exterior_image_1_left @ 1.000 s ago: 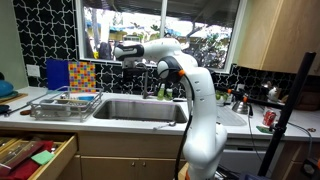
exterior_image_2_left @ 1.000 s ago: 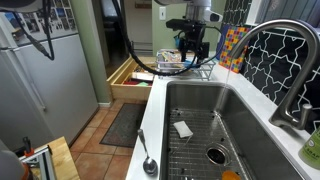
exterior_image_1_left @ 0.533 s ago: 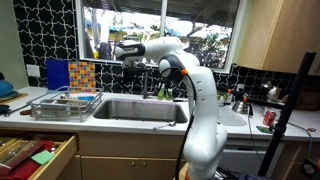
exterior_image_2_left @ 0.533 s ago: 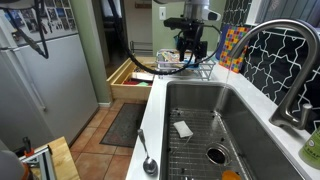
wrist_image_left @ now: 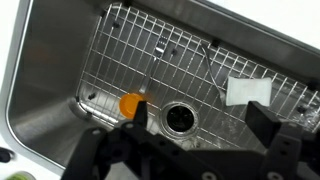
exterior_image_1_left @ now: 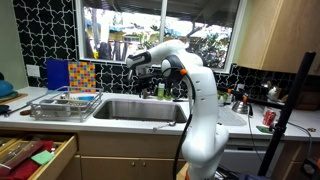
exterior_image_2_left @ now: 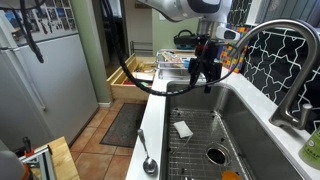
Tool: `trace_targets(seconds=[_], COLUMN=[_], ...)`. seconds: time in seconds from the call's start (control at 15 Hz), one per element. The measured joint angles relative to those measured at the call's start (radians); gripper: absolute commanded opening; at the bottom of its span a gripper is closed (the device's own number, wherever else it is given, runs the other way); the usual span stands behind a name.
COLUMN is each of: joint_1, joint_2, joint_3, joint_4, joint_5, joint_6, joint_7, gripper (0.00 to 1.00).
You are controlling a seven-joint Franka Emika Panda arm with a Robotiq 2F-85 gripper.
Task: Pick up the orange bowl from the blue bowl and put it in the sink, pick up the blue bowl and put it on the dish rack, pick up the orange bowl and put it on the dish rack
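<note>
Sink (wrist_image_left: 55, 55) holds a wire grid (wrist_image_left: 185, 60), a small orange object (wrist_image_left: 131, 103) beside the drain (wrist_image_left: 183, 117), and a white scrap (wrist_image_left: 248, 91). The gripper (wrist_image_left: 198, 150) hovers above, jaws wide apart, empty.

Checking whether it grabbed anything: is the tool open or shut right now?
Open. In the wrist view the tool shows its fingers wide apart above the sink, nothing held between them.

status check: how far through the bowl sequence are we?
Not done yet: what looks like the orange bowl lies in the sink beside the drain. The blue bowl I cannot make out on the dish rack, so that step is unconfirmed. In hand: nothing; the gripper hangs over the sink, jaws open and empty. Left: lifting the orange bowl onto the rack.
</note>
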Motion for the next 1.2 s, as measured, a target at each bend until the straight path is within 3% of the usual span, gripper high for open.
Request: trace_targets(seconds=[0.53,1.0,1.2], joint_1=[-0.125,-0.123,-0.135], joint_2=[-0.021,-0.019,0.042], joint_3=[-0.07,-0.068,-0.074], joint_4=[-0.207,-0.21,-0.196], joint_5=[-0.032,-0.035,-0.041], joint_6=[-0.056,-0.056,-0.04], joint_7=[-0.05,-0.047,-0.021], gripper=[1.0,1.0,1.0])
